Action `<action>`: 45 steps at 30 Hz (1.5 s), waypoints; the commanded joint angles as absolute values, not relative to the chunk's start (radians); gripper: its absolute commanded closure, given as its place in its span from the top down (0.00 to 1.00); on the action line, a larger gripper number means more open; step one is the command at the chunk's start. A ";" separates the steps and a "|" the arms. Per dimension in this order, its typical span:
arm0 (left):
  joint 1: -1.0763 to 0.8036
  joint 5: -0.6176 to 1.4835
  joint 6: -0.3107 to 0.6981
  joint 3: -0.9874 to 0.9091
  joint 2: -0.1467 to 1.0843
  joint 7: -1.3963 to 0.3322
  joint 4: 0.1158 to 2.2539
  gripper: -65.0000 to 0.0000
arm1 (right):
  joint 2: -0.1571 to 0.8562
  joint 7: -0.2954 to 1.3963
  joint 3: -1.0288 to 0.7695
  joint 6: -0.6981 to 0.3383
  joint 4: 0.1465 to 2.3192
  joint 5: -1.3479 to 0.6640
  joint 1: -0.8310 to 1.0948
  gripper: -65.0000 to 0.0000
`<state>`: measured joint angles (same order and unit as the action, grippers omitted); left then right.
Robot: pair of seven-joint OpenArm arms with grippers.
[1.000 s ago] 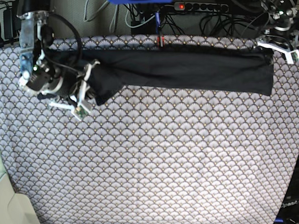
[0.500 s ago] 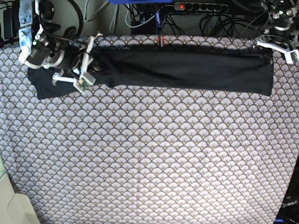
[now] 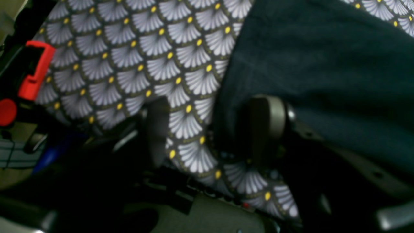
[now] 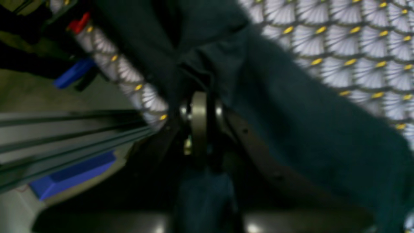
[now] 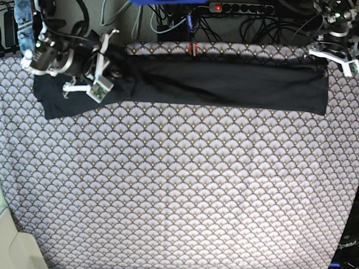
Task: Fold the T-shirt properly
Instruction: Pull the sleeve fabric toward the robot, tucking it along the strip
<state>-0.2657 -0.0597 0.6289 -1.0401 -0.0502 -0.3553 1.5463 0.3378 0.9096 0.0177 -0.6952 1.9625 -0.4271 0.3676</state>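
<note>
1. T-shirt (image 5: 225,83): dark charcoal, folded into a long narrow band, stretched along the far edge of the tabletop (image 5: 181,193) from the right claw (image 5: 109,75) across to the left claw (image 5: 336,55).
2. Right claw: jaws pressed together, pinching a bunched fold of the T-shirt (image 4: 291,123); fabric draping away on both sides of the closed fingertips (image 4: 199,110) in the right wrist view.
3. Left claw (image 3: 213,129): jaws spread apart, holding nothing; one finger pad (image 3: 266,119) resting over the edge of the T-shirt (image 3: 323,64), the other over bare patterned cloth (image 3: 129,64).
4. Beneath both claws: scallop-patterned white-and-brown cloth covering the tabletop.
5. Past the right claw, toward the tabletop's side edge: short dark sleeve end lying flat on the cloth.
6. Behind the left claw: red clamp (image 3: 34,74) at the cloth's edge, blurred.
7. Behind the claws, beyond the tabletop: power strip (image 5: 240,8) with a lit red switch, tangled cables.
</note>
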 commanded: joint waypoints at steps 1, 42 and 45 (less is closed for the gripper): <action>-0.265 -0.047 0.628 -1.044 -0.038 -0.331 1.561 0.57 | 0.357 0.894 -0.007 -0.698 1.974 -0.438 0.357 0.00; -0.291 -0.031 0.631 -1.046 -0.050 -0.337 1.684 0.57 | 0.409 0.903 0.001 -0.698 1.951 -0.432 0.260 0.01; -0.291 -0.005 0.633 -1.041 -0.071 -0.340 1.742 0.53 | 0.409 0.903 0.001 -0.698 1.945 -0.432 0.260 0.01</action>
<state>-0.2901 -0.0223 0.6304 -1.0431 -0.0837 -0.3626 1.7218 0.3985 0.9230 0.0071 -0.6952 1.9305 -0.4232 0.2691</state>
